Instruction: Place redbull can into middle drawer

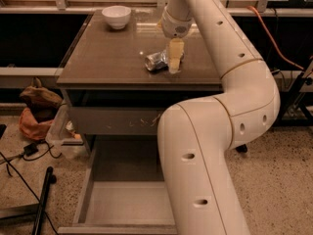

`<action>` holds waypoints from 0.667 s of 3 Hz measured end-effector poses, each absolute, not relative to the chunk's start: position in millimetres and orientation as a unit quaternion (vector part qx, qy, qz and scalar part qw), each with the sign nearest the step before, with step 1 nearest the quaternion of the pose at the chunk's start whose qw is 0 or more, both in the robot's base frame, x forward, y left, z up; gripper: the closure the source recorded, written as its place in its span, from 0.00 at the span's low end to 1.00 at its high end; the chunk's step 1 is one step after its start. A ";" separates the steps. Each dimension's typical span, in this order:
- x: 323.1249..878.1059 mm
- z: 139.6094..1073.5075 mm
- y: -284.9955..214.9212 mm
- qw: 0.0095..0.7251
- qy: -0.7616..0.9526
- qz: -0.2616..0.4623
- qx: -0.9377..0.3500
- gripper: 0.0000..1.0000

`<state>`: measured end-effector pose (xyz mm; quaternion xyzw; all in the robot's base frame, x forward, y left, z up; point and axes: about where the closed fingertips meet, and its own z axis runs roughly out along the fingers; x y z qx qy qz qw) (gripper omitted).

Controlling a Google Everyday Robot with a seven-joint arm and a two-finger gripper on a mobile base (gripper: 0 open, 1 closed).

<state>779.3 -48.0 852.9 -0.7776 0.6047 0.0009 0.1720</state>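
The redbull can [155, 61], slim and shiny silver, lies on its side on the brown tabletop [107, 58], near the table's middle front. My gripper [174, 65] points down at a slight tilt at the can's right end, touching or almost touching it. The middle drawer [122, 204] stands pulled out low below the table, with a smooth grey-brown floor and low side walls, and nothing lies in it. My large white arm crosses in front of the drawer's right part and hides it.
A white bowl [116, 16] stands at the table's back left. A closed drawer front with pale scratches [122, 121] sits above the open drawer. On the floor at the left are a brown bag [36, 104], a clear plastic bin [62, 136], cables and a black pole [41, 204].
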 end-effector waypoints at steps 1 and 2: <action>779.2 840.1 -44.3 0.165 0.609 0.013 -0.776 0.00; 779.4 830.9 -41.1 0.159 0.609 0.021 -0.777 0.00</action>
